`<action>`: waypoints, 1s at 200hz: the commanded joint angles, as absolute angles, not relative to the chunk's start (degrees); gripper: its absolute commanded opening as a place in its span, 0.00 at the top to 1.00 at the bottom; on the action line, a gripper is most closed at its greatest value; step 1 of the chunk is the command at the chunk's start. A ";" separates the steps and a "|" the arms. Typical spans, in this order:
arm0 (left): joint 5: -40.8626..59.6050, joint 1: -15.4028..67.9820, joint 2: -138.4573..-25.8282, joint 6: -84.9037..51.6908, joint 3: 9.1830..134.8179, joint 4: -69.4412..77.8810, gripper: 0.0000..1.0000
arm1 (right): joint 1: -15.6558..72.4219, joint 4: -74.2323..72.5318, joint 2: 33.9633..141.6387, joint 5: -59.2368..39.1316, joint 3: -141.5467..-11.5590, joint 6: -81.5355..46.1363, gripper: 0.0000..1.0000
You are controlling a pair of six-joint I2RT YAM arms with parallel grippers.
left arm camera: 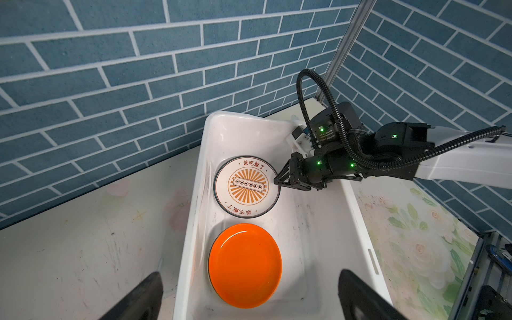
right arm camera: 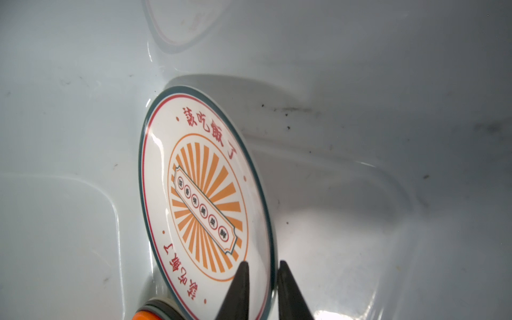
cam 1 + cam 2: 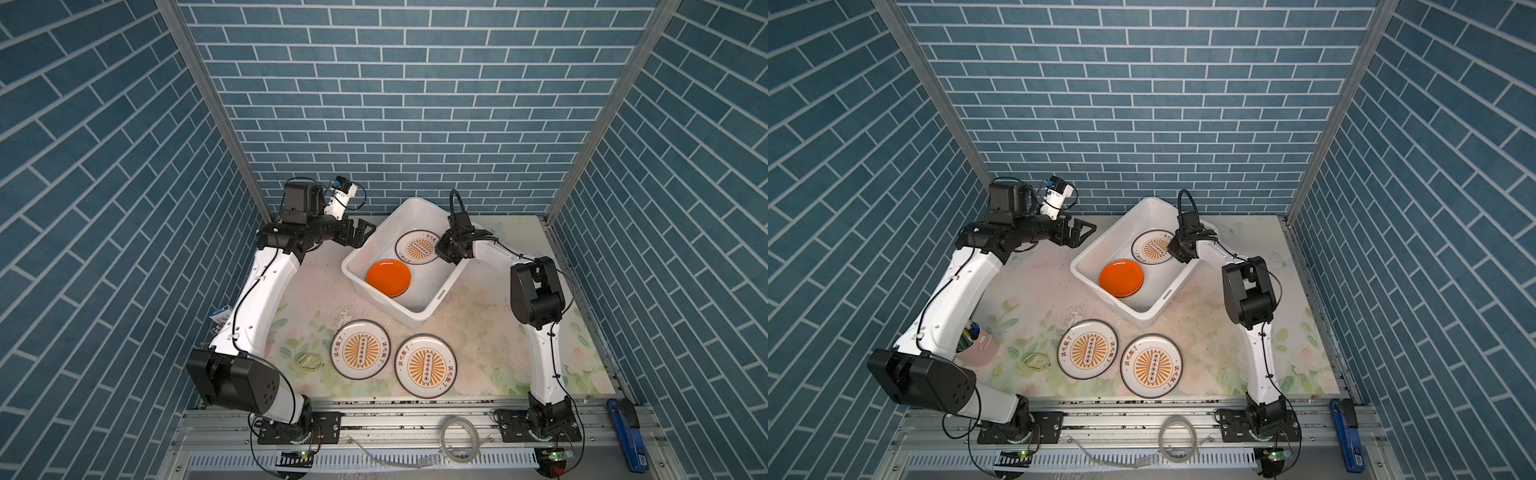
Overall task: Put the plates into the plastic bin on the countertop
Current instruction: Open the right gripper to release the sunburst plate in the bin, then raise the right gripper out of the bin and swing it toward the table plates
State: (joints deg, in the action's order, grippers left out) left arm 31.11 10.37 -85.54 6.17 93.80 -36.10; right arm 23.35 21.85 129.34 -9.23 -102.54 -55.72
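Observation:
The white plastic bin (image 3: 415, 320) stands slantwise at the back of the flowered countertop (image 3: 478, 332). Inside lie a sunburst plate (image 3: 415, 247) (image 1: 246, 187) (image 2: 205, 194) and an orange plate (image 3: 388, 277) (image 1: 245, 264) that rests on other plates, of which only the edges show. My right gripper (image 1: 277, 181) (image 2: 261, 264) reaches into the bin, its jaws slightly apart astride the sunburst plate's rim. My left gripper (image 3: 361, 235) (image 1: 250, 275) hangs wide open above the bin's left rim (image 1: 191, 221), holding nothing. Two more sunburst plates (image 3: 361, 349) (image 3: 424, 365) lie flat in front of the bin.
A loop of rubber bands (image 3: 309, 360) lies left of the front plates. A pink cup of pens (image 3: 978, 349) stands under the left arm. Clear tubing (image 3: 457, 440) and a blue tool (image 3: 625, 436) sit on the front rail.

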 commanded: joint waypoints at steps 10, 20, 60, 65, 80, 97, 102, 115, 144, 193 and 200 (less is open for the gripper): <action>31.90 10.14 -84.11 5.32 92.50 -35.16 0.01 | 22.98 21.71 127.53 -8.10 -101.67 -57.82 0.79; 32.05 10.20 -84.03 5.19 92.48 -35.15 0.00 | 22.94 21.80 127.42 -8.19 -101.46 -57.83 0.79; 32.15 10.19 -83.89 5.10 92.46 -35.22 0.00 | 22.94 21.71 126.58 -8.07 -101.35 -57.31 0.79; 32.16 10.20 -83.78 5.11 92.45 -35.17 0.01 | 22.94 21.56 126.46 -8.06 -101.39 -57.09 0.79; 32.17 10.17 -83.77 5.10 92.45 -35.27 0.00 | 22.94 22.03 126.09 -7.94 -101.86 -56.47 0.78; 32.23 10.16 -83.72 5.10 92.34 -35.42 0.01 | 22.90 22.51 126.04 -8.05 -101.97 -56.35 0.78; 32.25 10.19 -83.67 5.15 92.35 -35.46 0.00 | 22.94 22.53 126.04 -8.07 -101.91 -56.26 0.78; 32.41 10.18 -83.58 5.03 92.20 -35.51 0.00 | 22.94 22.59 126.06 -8.28 -101.82 -56.21 0.78; 32.43 10.20 -83.50 5.00 92.45 -35.51 0.00 | 23.02 22.53 124.25 -7.99 -101.60 -55.57 0.78; 32.52 10.15 -83.93 5.46 93.48 -35.76 0.00 | 22.87 21.43 120.75 -12.12 -107.04 -48.53 0.78; 32.52 10.19 -84.15 5.62 93.80 -35.87 0.00 | 22.77 21.57 119.94 -13.65 -108.34 -47.07 0.78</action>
State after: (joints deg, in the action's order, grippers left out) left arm 31.46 10.37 -85.08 5.52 92.88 -35.90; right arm 23.07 22.00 125.03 -10.07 -103.55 -52.97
